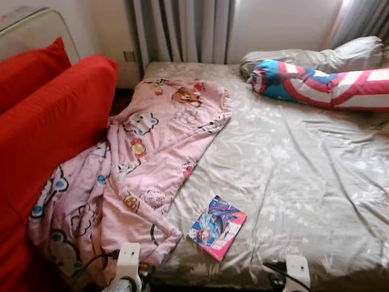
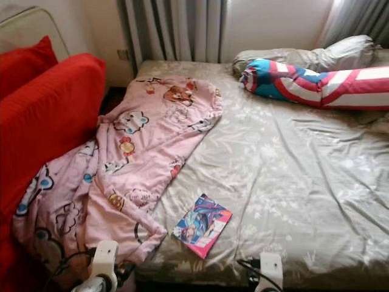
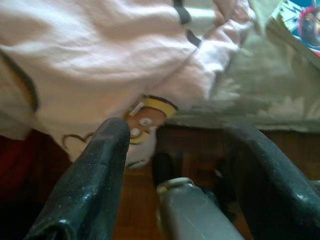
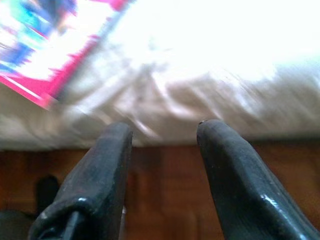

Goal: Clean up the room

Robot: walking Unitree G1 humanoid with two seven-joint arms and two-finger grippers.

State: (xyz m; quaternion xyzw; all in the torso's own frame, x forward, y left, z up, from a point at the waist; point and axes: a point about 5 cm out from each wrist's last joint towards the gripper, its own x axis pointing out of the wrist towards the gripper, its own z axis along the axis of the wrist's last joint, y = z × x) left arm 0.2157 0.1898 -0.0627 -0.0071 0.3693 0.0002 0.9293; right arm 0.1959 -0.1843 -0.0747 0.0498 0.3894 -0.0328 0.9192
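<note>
head eyes: high, facing down over bed (image 1: 292,182) | wrists: close at its near edge, sharing book (image 1: 217,227)

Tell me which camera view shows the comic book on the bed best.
The left eye view: the comic book lies whole and sharp on the grey floral sheet, beside the pink blanket. The right eye view shows it equally whole. The left wrist view catches a corner; the right wrist view shows a blurred edge.

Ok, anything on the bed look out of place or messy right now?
Yes. The pink cartoon blanket lies crumpled, slumping off the bed's left edge against the red sofa. A colourful book sits askew near the foot of the bed.
</note>
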